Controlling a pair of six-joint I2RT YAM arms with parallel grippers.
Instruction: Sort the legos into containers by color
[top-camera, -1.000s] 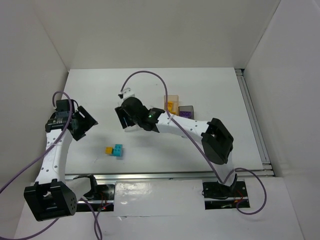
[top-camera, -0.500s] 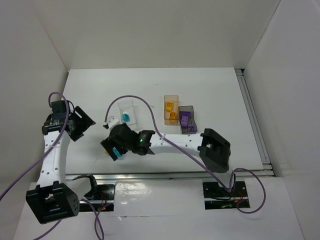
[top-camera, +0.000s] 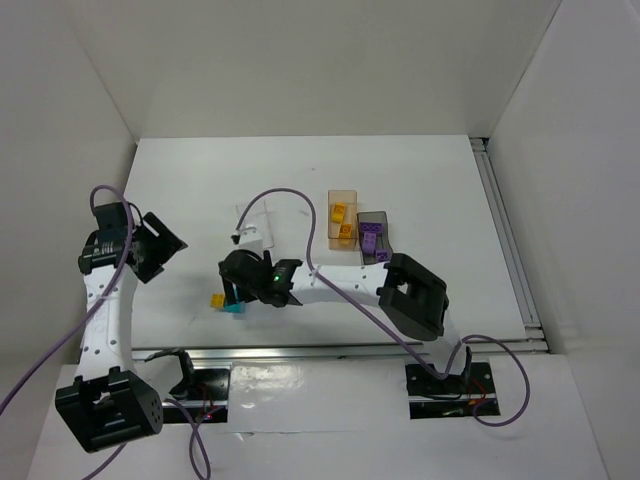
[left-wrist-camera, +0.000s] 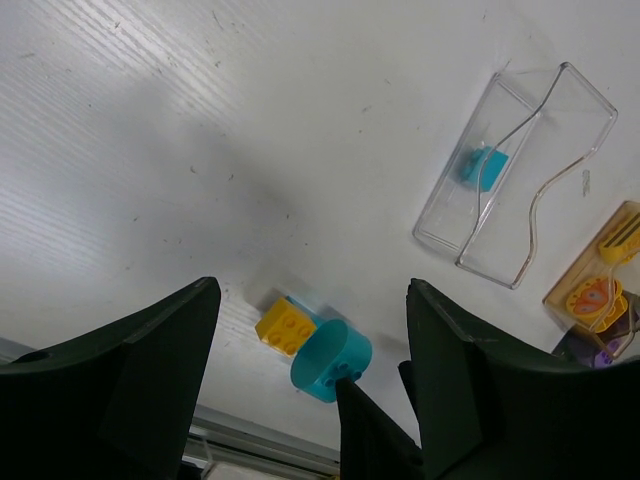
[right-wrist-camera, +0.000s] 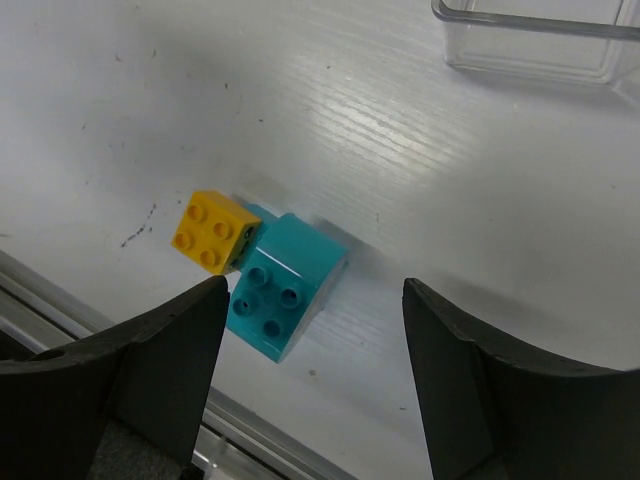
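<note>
1. White worktop (top-camera: 420, 170) seen from above, with a robot arm on each side of its near edge.
2. The right claw (right-wrist-camera: 315, 285) reaches across to the left half of the worktop and hangs low over a small clump of two bricks. Its two dark fingers (right-wrist-camera: 150, 370) are spread wide and pinch nothing.
3. The clump lies flat on the worktop near the front edge: a yellow brick (right-wrist-camera: 212, 232) joined to a larger teal brick (right-wrist-camera: 285, 295), studs facing up. In the wrist view it lies in the gap between the fingers, touching neither.
4. The left claw (left-wrist-camera: 310, 290) sits at the far left, well apart from the clump, tilted towards it. Its fingers are also spread and it holds nothing.
5. The clear bin (left-wrist-camera: 560, 110) stands just behind the clump, with one teal brick inside (left-wrist-camera: 483, 167). A small mark on one end of it is too small to read.
6. The orange bin (top-camera: 343, 196) stands towards the middle right and holds yellow bricks (top-camera: 341, 212).
7. The dark grey bin (top-camera: 386, 222) stands just beside the orange one, on its right and slightly nearer, and holds purple bricks (top-camera: 371, 238).
8. A purple cable (top-camera: 285, 193) loops up from the right arm over the clear bin.
9. A green light (top-camera: 275, 277) glows on the right arm's wrist.
</note>
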